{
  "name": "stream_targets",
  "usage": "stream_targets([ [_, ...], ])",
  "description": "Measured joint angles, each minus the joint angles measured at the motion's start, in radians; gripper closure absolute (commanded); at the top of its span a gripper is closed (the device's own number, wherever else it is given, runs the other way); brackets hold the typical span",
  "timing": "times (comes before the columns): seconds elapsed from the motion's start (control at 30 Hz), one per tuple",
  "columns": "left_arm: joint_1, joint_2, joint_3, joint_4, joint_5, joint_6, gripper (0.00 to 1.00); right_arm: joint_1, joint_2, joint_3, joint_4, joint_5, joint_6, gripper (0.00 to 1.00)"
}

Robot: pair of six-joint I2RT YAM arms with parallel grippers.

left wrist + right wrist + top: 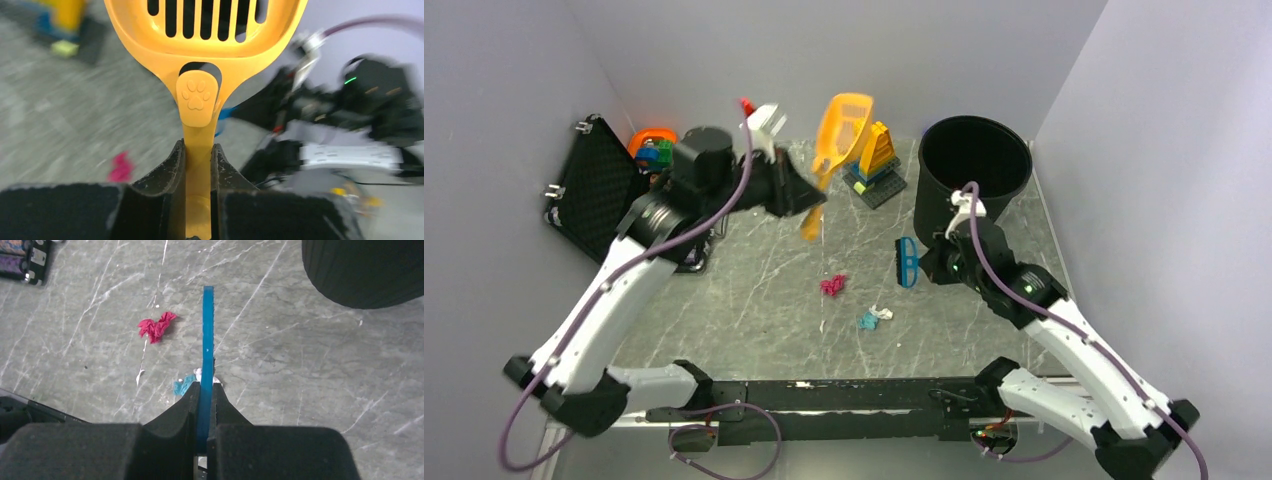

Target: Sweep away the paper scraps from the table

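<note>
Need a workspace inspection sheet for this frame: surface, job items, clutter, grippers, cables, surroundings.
Surface: grey-green veined table, black rail along the near edge.
Job's things: pink paper scrap and teal-and-white scrap lie mid-table, not yet swept.
Clutter: toy brick build and black bin at the far side; black case at the left.
Grippers: left gripper shut on orange scoop, held off the table; right gripper shut on blue brush, near the scraps.
Cables: purple cables run along both arms.
Surroundings: plain pale walls; nothing else seen.
</note>
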Motion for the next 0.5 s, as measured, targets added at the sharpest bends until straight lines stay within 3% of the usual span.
stream_targets([
  [0.13,-0.006,-0.151,-0.138,-0.202,-0.321,0.160,1.00,0.000,0.155,0.098,-0.013,-0.043,-0.017,1.00],
  [0.27,-0.005,-0.169,-0.266,-0.352,-0.634,0.203,1.00,0.000,0.253,0.127,-0.006,-0.103,-0.020,1.00],
  [0.5,-0.001,-0.147,-0.426,-0.463,-0.941,0.157,1.00,0.022,0.359,0.121,0.209,-0.298,0.100,1.00],
])
